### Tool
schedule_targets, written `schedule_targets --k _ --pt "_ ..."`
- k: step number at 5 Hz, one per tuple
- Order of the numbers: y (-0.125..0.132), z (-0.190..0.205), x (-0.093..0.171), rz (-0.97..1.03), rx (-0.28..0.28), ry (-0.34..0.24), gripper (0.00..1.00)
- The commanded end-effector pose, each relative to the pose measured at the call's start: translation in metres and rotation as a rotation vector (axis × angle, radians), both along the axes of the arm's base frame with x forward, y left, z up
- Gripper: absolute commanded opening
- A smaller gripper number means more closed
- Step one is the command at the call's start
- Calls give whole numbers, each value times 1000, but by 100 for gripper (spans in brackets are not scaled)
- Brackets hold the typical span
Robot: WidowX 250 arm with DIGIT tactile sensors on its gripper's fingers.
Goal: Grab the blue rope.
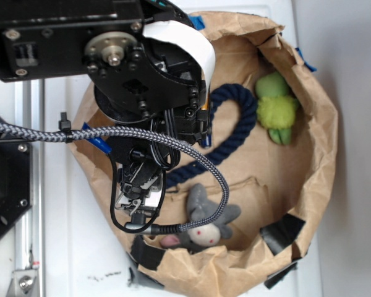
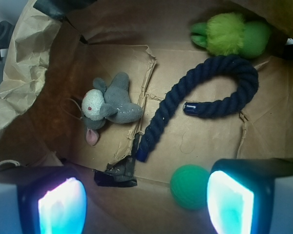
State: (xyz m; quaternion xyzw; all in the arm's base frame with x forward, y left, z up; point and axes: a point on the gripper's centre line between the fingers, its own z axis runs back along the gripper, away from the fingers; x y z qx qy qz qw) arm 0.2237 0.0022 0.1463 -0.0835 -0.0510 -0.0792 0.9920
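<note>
A robot lab bench: white tabletop [image 1: 68, 260], aluminium rail [image 1: 29, 185], taped paper bag [image 1: 309, 185] of toys.

- Exterior view: blue rope [image 1: 238, 127] partly hidden; arm covers its stretch toward 9 o'clock.
- Grey plush mouse [image 1: 205, 223] crossed by braided cable [image 1: 217, 179].
- Wrist view: gripper [image 2: 145, 202] fingers cut off at 6 o'clock edge.
- Green ball [image 2: 188, 186] partly covered by right finger.

Bare bag floor [image 2: 205, 141] is seen on both sides of the blue rope [image 2: 185, 92]. The rope's bend is crowded by a green plush toy [image 2: 232, 34]. A grey mouse toy [image 2: 107, 105] lies beside one end, a green ball [image 2: 189, 186] nearer the fingers [image 2: 229, 202], and crumpled paper walls [image 2: 24, 58] enclose everything.
</note>
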Motion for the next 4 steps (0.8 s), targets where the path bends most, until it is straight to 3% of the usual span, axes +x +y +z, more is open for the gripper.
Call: schedule_targets --k 1,2,3,4 --pt "16 -7 36 103 -27 -47 100" --pt "25 -24 61 141 5 -56 100" --pt "33 -39 74 155 35 -87 100" --pt "39 -49 77 176 82 -82 100"
